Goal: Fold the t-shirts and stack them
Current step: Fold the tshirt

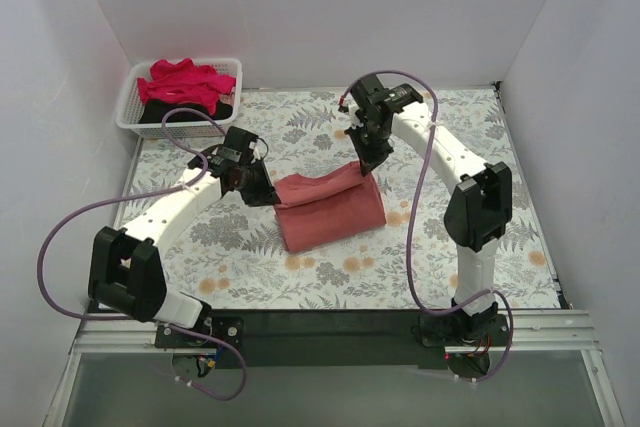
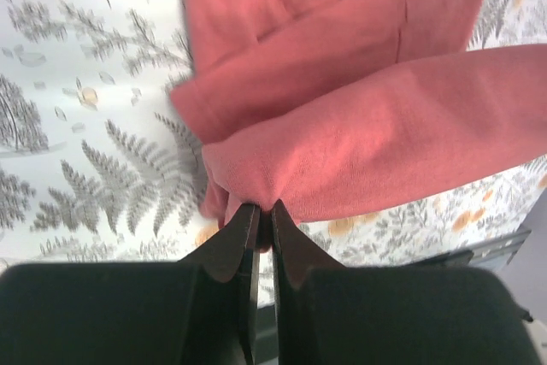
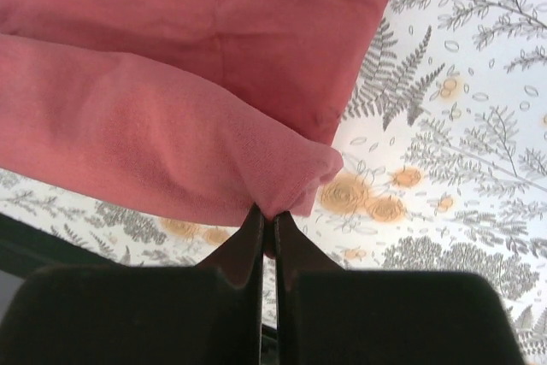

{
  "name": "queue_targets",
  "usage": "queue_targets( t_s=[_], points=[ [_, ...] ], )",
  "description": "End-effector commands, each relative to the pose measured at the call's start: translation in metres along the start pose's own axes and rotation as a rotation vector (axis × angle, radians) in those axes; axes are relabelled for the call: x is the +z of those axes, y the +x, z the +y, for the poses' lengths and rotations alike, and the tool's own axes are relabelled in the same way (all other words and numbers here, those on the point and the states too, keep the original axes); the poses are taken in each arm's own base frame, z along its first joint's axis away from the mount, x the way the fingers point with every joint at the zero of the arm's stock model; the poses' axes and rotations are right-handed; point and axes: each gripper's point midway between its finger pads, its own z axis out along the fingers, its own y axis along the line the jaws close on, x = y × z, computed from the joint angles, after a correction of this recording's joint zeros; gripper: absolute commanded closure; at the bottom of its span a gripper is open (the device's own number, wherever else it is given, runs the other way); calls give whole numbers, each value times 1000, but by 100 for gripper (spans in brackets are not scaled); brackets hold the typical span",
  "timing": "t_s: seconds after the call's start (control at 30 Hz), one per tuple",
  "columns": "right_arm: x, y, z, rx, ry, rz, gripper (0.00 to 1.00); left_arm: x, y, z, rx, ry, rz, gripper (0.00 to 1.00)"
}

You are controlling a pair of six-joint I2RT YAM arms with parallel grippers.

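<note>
Now, left pincer (image 2: pixel 265 211): jaws closed tight on a bunched corner of the coral-red t-shirt (image 1: pixel 330 209), at the cloth's 9 o'clock end.
Right pincer (image 3: pixel 263 214): likewise closed, pinching the corner at the cloth's 2 o'clock end.
Cloth between them: a raised roll of fabric spans from one grip to the other, above a flat layer lying on the desk (image 1: pixel 480 147) near its centre.
Step, as I judge it: carrying the lifted edge across to make a fold.
Doing it well: move both grips together at equal height, hold the span taut without stretching it, lay the edge square on the lower layer's 6 o'clock hem, and let go only once it lies flat.
Risk: both pinches are small, so a jerk may slip a corner.
Waiting: crimson-pink t-shirt (image 1: pixel 185 79) and black t-shirt (image 1: pixel 222 110) in the white basket (image 1: pixel 128 117) at 10 o'clock.
</note>
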Motion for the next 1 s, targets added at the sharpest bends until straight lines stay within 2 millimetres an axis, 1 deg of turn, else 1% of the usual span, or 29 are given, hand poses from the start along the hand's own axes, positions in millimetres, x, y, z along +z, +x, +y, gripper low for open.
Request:
queue_targets(
  t_s=[0.0, 0.03, 0.07, 0.1, 0.17, 0.2, 0.23, 0.3, 0.33, 0.4, 0.43, 0.47, 0.5, 0.53, 0.6, 0.63, 0.73, 0.77, 0.83, 0.87, 0.9, 0.93, 0.97],
  points=[
    [19, -24, -9, 4, -10, -41, 99, 13, -25, -6, 31, 54, -54, 100],
    [24, -27, -11, 11, -10, -44, 99, 18, -30, -3, 35, 46, -63, 100],
    [35, -27, -16, 26, -7, -31, 99, 29, -35, -1, 33, 41, -68, 100],
    [40, -33, -18, 31, -9, -53, 99, 33, -38, -2, 38, 45, -72, 100],
    [52, -32, -24, 44, -3, -51, 99, 43, -44, -2, 50, 49, -80, 100],
    [56, -33, -27, 48, -1, -55, 99, 53, -42, 2, 46, 33, -62, 100],
    [63, -33, -29, 55, 1, -60, 99, 58, -41, 6, 42, 19, -55, 100],
    [69, -31, -35, 70, 4, -58, 99, 71, -40, 13, 38, -6, -43, 100],
    [76, -30, -37, 76, 6, -62, 99, 75, -40, 15, 37, -12, -40, 100],
    [82, -26, -41, 92, 9, -52, 99, 83, -40, 19, 36, -20, -36, 100],
    [83, -26, -42, 97, 10, -59, 99, 83, -41, 18, 34, -21, -38, 100],
    [85, -21, -42, 103, 13, -51, 99, 81, -43, 16, 35, -13, -45, 100],
    [84, -20, -42, 104, 12, -56, 99, 81, -43, 16, 34, -12, -46, 100],
    [84, -18, -43, 106, 18, -57, 99, 75, -47, 12, 39, 2, -69, 100],
    [79, -18, -44, 111, 26, -84, 99, 71, -51, 9, 49, 11, -99, 100],
    [72, -21, -43, 112, 29, -107, 99, 67, -54, 7, 55, 19, -112, 100],
    [66, -22, -43, 130, 33, -144, 99, 62, -55, 0, 74, 47, -117, 100],
    [58, -24, -41, 132, 33, -167, 99, 60, -55, -2, 76, 56, -116, 100],
    [54, -22, -42, 150, 43, -184, 99, 57, -57, -7, 82, 73, -119, 100],
    [47, -23, -42, 156, 50, -203, 99, 56, -58, -8, 86, 79, -124, 100],
    [45, -24, -43, 168, 56, -216, 99, 54, -59, -11, 91, 85, -128, 100],
    [42, -19, -43, 172, 58, -220, 99, 52, -60, -12, 93, 92, -131, 100],
    [40, -19, -48, 181, 87, -229, 99, 51, -60, -15, 102, 99, -132, 100]
  ],
)
